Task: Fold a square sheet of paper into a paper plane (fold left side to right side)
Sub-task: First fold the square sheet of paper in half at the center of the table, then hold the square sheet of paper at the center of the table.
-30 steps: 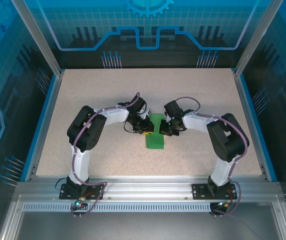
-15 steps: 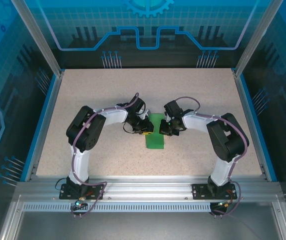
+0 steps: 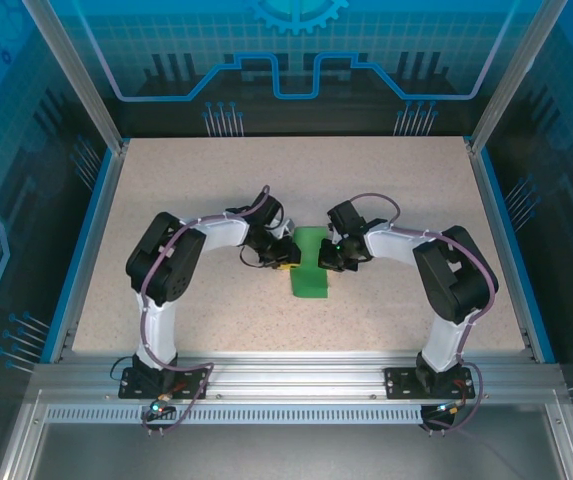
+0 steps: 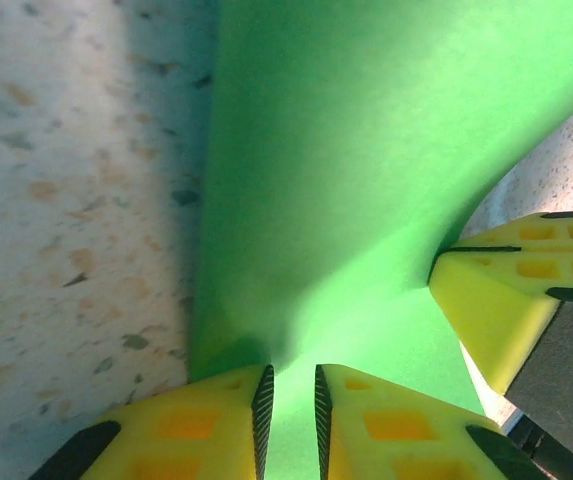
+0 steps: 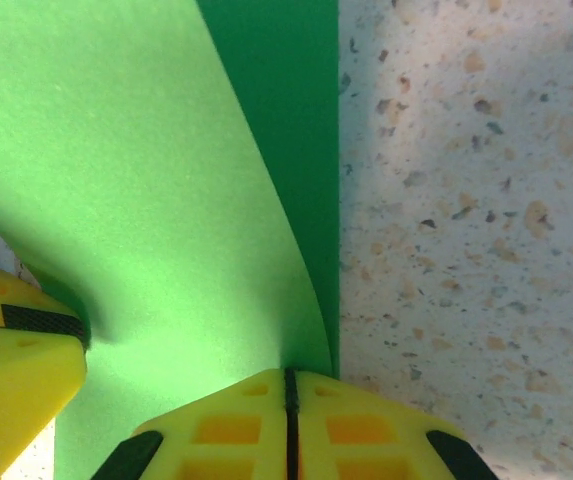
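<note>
The square sheet of paper [image 3: 311, 278] lies mid-table as a narrow bright green strip, doubled over on itself. My left gripper [image 3: 286, 256] stands over the strip's left side. In the left wrist view its jaws [image 4: 293, 385] are a narrow gap apart, tips down on the green paper [image 4: 346, 150], which bulges around them. My right gripper [image 3: 336, 255] is at the strip's right edge. In the right wrist view its jaws [image 5: 288, 375] are shut, and the curved edge of the upper flap [image 5: 146, 150] runs into their seam, above the darker lower layer.
The speckled beige table [image 3: 396, 190] has a blue rim on its sides and dark, blue-patterned enclosure walls around it. Both arms bend inward from their bases at the near edge and meet at the paper. A yellow finger [image 4: 496, 300] of the right gripper shows in the left wrist view.
The left arm's elbow has swung slightly outward and its gripper has shifted a little to the left. The right arm and the paper have not visibly moved.
</note>
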`<state>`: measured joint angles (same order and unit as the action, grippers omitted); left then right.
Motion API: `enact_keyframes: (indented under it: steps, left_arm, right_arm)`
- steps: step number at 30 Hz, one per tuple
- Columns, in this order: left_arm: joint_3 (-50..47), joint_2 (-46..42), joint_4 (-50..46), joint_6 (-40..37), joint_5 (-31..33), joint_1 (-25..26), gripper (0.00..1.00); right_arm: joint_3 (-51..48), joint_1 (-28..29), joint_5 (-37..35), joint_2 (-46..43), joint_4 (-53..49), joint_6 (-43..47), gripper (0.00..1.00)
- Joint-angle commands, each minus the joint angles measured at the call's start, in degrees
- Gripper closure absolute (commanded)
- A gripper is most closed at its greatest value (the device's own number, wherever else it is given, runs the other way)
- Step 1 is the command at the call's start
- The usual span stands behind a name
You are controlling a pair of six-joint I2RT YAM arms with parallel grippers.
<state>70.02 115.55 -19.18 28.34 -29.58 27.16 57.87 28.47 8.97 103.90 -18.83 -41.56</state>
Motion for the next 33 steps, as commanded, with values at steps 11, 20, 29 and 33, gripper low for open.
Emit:
enact_keyframes:
  steps: [11, 20, 29, 33]
  left_arm:
    - [-4.5, -8.0, 2.2, -0.9, 1.3, -1.9, 0.77]
    - [-0.5, -2.2, 4.5, 0.3, -3.8, 1.3, 0.77]
    - [1.4, 1.6, 3.1, -0.2, -3.3, 2.3, 0.77]
    - [1.1, 2.2, 2.3, -0.4, -2.9, 2.4, 0.77]
  right_arm:
    - [-2.6, 0.5, -3.9, 3.6, -6.0, 0.8, 0.91]
    - [-2.5, 0.5, -3.5, 3.7, -5.9, 0.8, 0.91]
    - [-2.6, 0.5, -3.4, 3.8, -5.8, 0.8, 0.91]
    - [-2.5, 0.5, -3.3, 3.8, -5.7, 0.8, 0.91]
